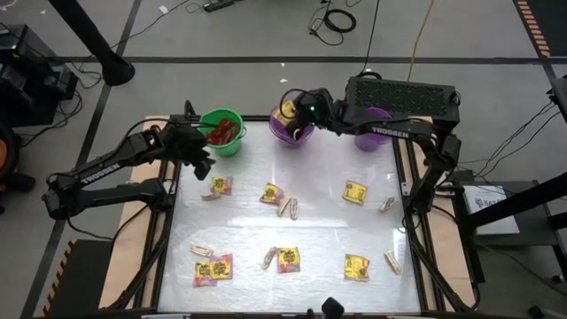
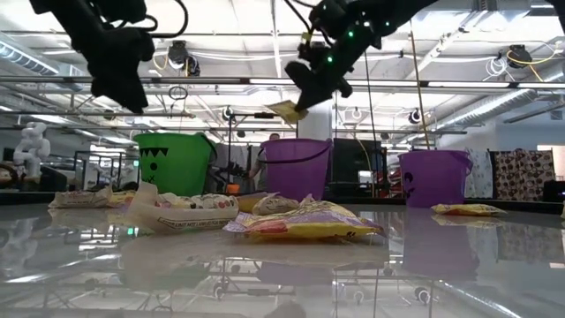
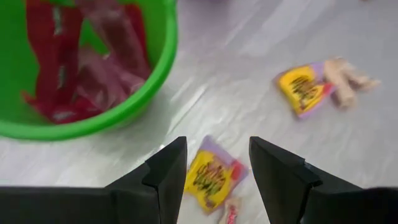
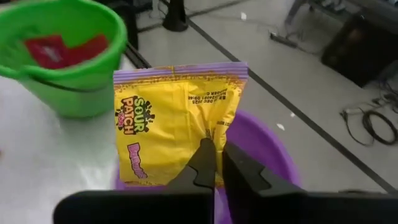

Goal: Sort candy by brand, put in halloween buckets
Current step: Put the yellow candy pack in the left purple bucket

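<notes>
Hanging directly above the deep purple bucket [image 4: 273,155], the right pincer [image 4: 214,162] is clamped on a yellow Sour Patch packet [image 4: 177,118], evidently poised to drop it there. Beside the green bucket [image 1: 223,142], the left pincer [image 3: 214,171] waits, fingers apart, over another yellow packet [image 3: 208,177] on the desk [image 1: 319,226].

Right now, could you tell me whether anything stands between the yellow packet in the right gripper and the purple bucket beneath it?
Nothing visible does: the right gripper holds the yellow Sour Patch packet directly above the purple bucket's open mouth.
</notes>
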`<state>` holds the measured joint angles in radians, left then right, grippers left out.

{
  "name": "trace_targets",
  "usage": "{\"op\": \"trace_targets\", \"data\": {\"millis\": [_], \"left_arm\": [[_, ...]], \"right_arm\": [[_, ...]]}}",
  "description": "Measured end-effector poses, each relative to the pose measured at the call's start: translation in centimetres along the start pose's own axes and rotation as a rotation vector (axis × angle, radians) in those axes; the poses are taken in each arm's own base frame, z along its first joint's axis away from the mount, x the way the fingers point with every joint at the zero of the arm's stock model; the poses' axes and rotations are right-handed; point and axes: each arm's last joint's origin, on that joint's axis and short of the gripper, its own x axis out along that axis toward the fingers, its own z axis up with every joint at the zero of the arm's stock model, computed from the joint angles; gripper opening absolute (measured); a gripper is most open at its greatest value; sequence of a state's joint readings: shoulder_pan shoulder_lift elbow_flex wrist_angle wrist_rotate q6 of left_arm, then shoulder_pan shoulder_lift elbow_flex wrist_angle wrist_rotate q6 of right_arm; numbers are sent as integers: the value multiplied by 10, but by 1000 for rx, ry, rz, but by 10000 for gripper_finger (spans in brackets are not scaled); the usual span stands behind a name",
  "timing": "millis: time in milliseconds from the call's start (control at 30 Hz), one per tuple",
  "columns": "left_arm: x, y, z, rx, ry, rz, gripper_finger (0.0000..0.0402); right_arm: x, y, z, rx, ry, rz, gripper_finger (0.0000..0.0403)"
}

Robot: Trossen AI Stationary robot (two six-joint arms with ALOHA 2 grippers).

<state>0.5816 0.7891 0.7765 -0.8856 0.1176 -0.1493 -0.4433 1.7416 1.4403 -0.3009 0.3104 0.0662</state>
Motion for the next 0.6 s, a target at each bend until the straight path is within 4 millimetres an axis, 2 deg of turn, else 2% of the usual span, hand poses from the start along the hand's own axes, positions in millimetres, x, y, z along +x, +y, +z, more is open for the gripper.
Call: {"op": "trace_targets", "data": {"millis": [233, 600], "left_arm": [[0, 0, 1, 1, -9, 5, 180], [0, 0, 1, 52, -9, 6, 180]], "right_arm": [[11, -17, -6, 13, 51, -40, 40], [11, -17, -6, 16, 53, -42, 101]]}}
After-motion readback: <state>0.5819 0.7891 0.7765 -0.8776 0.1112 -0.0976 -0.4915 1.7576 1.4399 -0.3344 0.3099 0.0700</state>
